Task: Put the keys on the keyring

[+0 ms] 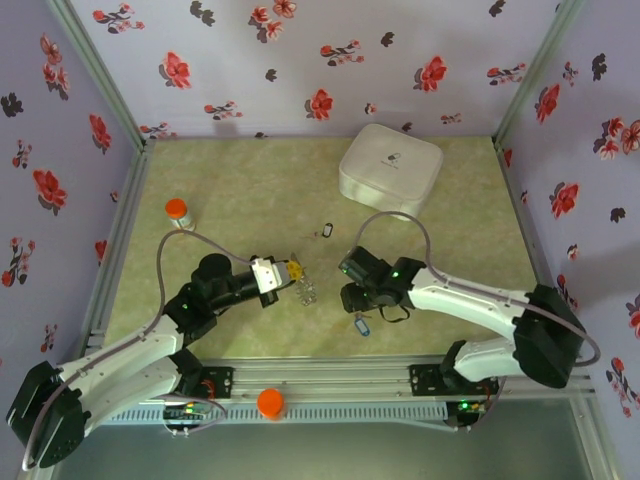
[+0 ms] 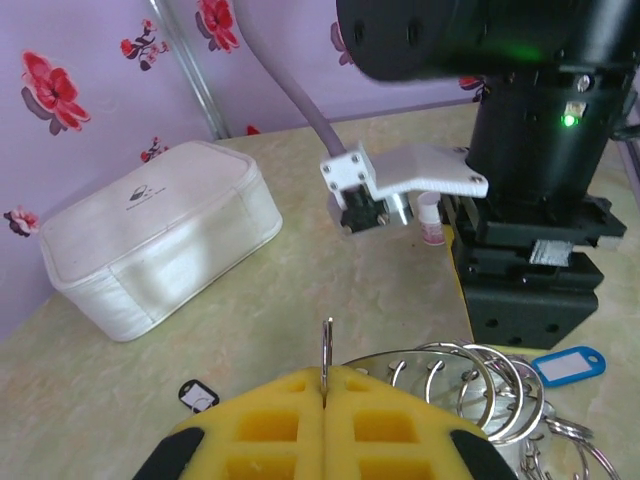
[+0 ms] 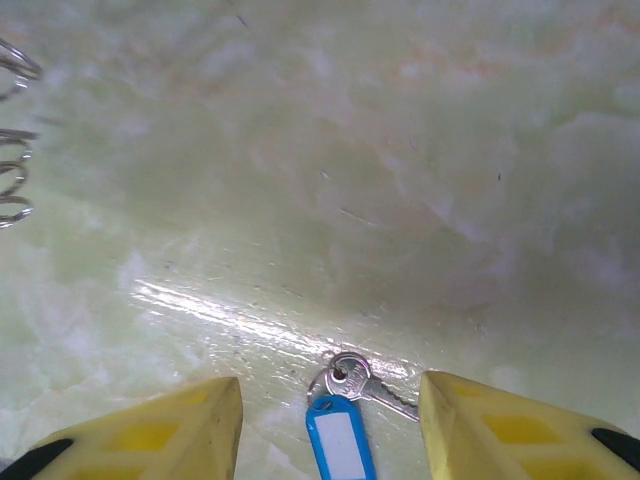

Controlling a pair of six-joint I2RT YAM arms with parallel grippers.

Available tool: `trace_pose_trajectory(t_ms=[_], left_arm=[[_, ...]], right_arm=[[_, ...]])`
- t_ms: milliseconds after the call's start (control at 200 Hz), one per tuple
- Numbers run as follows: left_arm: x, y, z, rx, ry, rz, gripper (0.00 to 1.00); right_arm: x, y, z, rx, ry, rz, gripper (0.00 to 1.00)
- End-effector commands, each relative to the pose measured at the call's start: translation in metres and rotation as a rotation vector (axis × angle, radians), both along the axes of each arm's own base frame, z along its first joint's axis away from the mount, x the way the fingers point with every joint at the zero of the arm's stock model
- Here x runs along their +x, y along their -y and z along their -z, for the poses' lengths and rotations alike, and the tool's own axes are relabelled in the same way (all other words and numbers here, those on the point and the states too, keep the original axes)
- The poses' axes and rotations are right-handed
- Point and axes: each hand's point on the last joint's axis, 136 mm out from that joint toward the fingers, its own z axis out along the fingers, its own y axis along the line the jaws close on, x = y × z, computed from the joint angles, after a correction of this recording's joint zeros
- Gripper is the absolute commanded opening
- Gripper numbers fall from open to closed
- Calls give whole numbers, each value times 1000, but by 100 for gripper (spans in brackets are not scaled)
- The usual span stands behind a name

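Rail (image 1: 340, 372), green tabletop (image 1: 240, 190) — floral walls (image 1: 330, 60)

The bench (image 1: 250, 190) has a pale green, marbled top, glossy enough to catch the light. A white box (image 1: 390, 168) with rounded corners sits just right of middle, close to the back wall. A small bottle (image 1: 178, 212) with an orange cap stands upright at the far left, well apart from the box. A black key (image 1: 326, 232) lies flat just in front of the box. Towards the near edge, right of middle, a blue key (image 1: 361, 324) lies flat on the bare top. The keyring (image 1: 306, 290) is near the middle; it hangs from my left gripper, clear of the bench.
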Motion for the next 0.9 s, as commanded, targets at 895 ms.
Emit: trace_pose_trajectory(t_ms=[895], left_arm=[[7, -5, -15, -45, 41, -62, 0]], right_arm=[[-20, 1, 41, -268, -89, 13, 23]])
